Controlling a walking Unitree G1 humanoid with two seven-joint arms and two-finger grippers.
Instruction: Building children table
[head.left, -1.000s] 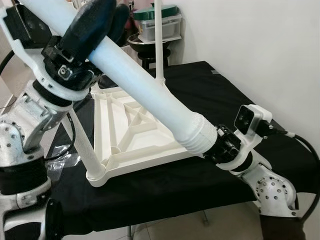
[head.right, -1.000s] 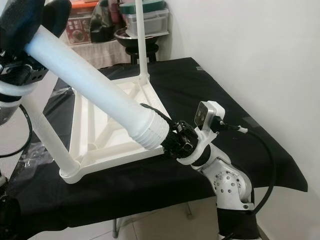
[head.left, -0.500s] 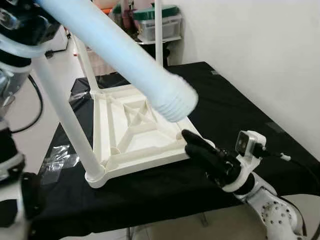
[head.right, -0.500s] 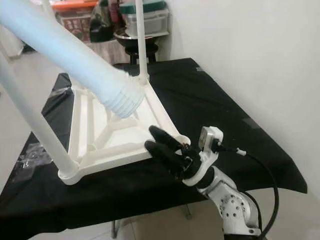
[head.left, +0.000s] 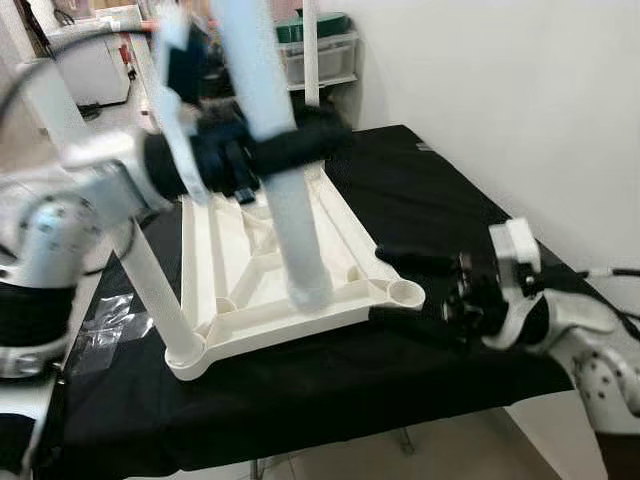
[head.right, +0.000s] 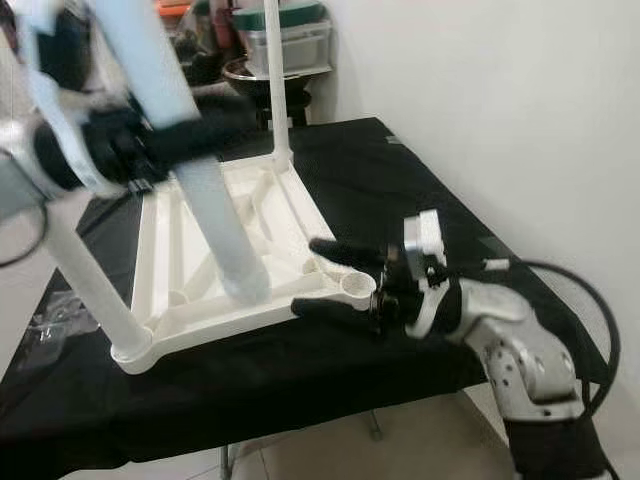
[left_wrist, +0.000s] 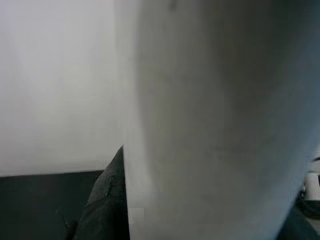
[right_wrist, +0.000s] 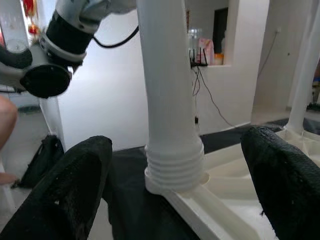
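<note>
Change: a second ago the loose leg (head.left: 285, 200) lay slanted across the frame, its threaded end held by the right gripper (head.left: 410, 290); now the leg stands almost upright at centre frame, carried by the left gripper (head.left: 265, 155) alone.
Leg end: the ribbed tip hangs over the lower right part of the tabletop (head.left: 235, 300), just left of the empty corner socket (head.left: 405, 292); whether it touches the frame cannot be told.
Meaning: the leg looks to be lined up for seating, but the socket is not yet filled.
Left gripper: clamped round the leg's middle, upper left of centre; blurred.
Right gripper: let go since then; fingers (right_wrist: 75, 185) spread wide, holding nothing, lower right, flanking the socket corner.
Other legs: three already fitted, lower left (head.left: 150, 285), upper left and top centre (head.left: 312, 50).
</note>
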